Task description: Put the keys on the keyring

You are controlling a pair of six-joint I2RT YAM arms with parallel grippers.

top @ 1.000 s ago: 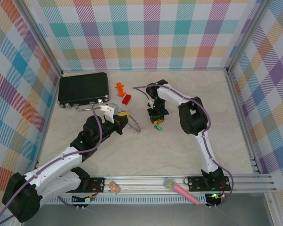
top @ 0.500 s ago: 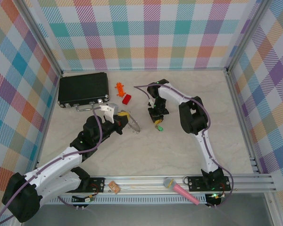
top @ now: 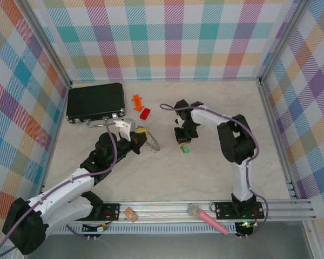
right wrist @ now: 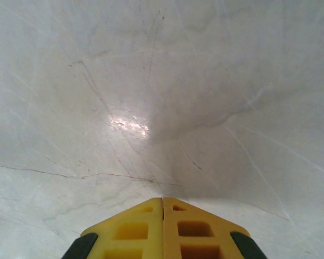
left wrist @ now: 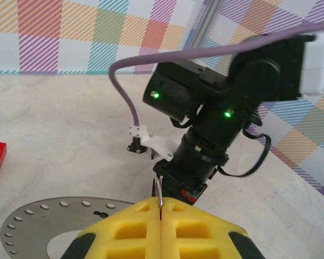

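My left gripper (top: 144,135) is shut on the keyring (top: 154,143), a thin silver ring that juts out to its lower right. In the left wrist view the ring (left wrist: 160,190) stands edge-on, pinched between the yellow fingertips of the left gripper (left wrist: 160,208). The tiny green-headed key (top: 186,148) lies on the table, just below and right of my right gripper (top: 183,141). My right gripper (right wrist: 162,200) is shut with nothing between its pads, pointing down at bare marble. The right arm's wrist (left wrist: 205,145) sits close in front of the held ring.
A black case (top: 95,101) sits at the back left. An orange toy piece (top: 136,100) and a red block (top: 145,113) lie behind the grippers. A flat grey perforated plate (left wrist: 38,224) shows low under the left fingers. A pink microphone (top: 206,217) rests on the front rail.
The right arm's elbow swung to the right and its gripper shifted slightly right and nearer. The green key now lies a little further right. The left arm held still.
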